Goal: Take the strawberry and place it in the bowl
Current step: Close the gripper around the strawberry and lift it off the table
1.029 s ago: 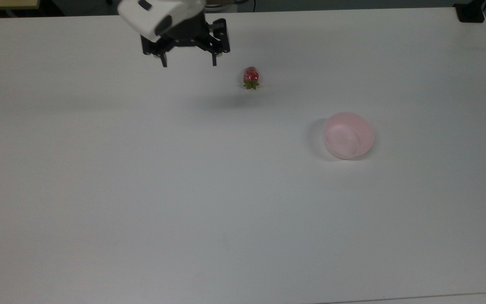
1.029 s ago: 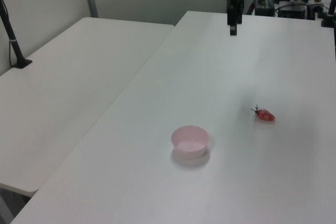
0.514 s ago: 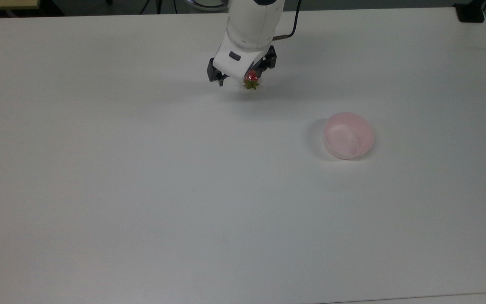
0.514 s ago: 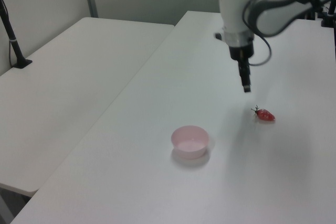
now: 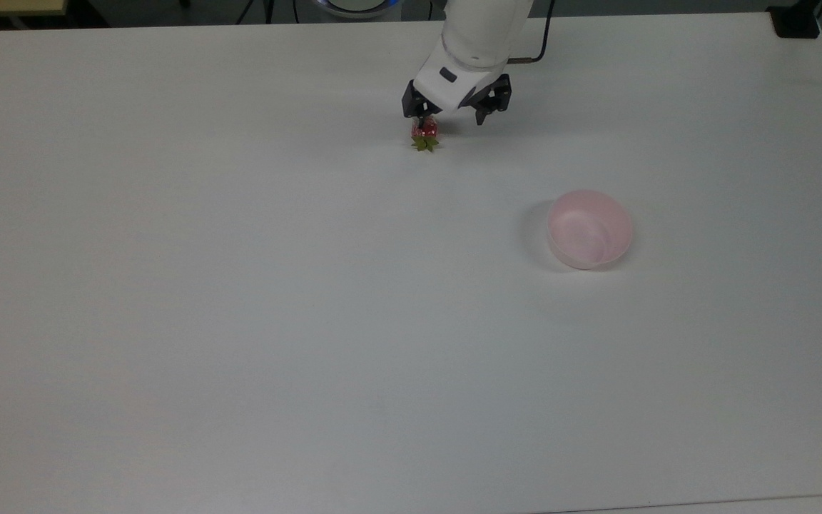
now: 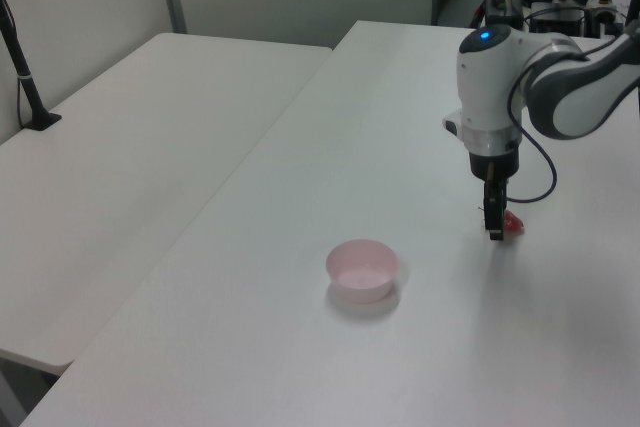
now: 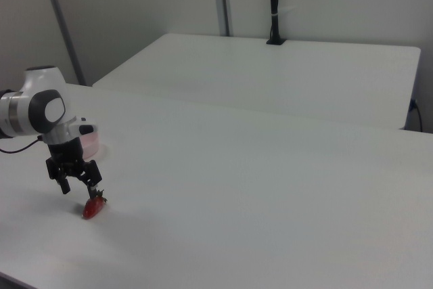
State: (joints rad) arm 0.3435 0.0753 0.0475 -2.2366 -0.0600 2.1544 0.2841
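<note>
White tabletop (image 5: 240,321) spreads across the top view, where the gripper (image 5: 452,120), fingers spread, hangs low at upper centre with one finger at the strawberry (image 5: 424,131), which lies on the table; the bowl (image 5: 589,228) sits empty at centre right, well apart. From the left view, the gripper (image 6: 493,229) partly hides the strawberry (image 6: 513,223). From the right view, the berry (image 7: 93,208) lies ungrasped at lower left. Grasping, carrying and dropping all remain.

A white table (image 5: 240,321) spans the top view; a second white table (image 6: 130,147) adjoins it.
</note>
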